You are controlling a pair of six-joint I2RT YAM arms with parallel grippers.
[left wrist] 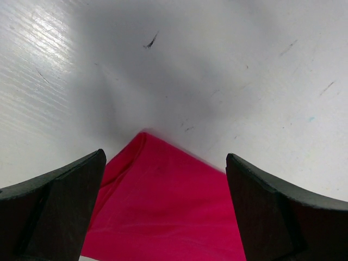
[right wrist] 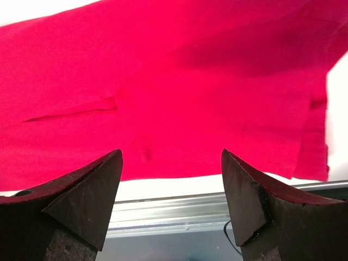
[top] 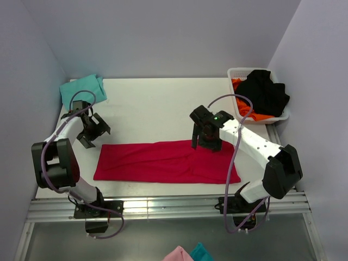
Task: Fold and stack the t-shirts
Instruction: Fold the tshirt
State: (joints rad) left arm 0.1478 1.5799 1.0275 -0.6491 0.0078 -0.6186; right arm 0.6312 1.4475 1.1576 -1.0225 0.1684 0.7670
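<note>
Left gripper (top: 95, 135) released, beside crimson t-shirt (top: 163, 162) corner. Right gripper (top: 205, 145) released above the shirt, which is folded into a long flat band.

Crimson t-shirt (top: 166, 162) flat near front edge; teal t-shirt (top: 82, 89) far-left

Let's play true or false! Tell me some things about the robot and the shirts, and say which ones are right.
1. The red t-shirt lies spread out on the table. True.
2. The teal t-shirt sits on top of the red one. False: it lies apart, at the table's far left corner.
3. The left gripper is open and holds nothing. True.
4. The right gripper is squeezing the red t-shirt. False: it is open, with no cloth pinched.
5. The basket is empty. False: black clothes and orange clothes are in it.
</note>
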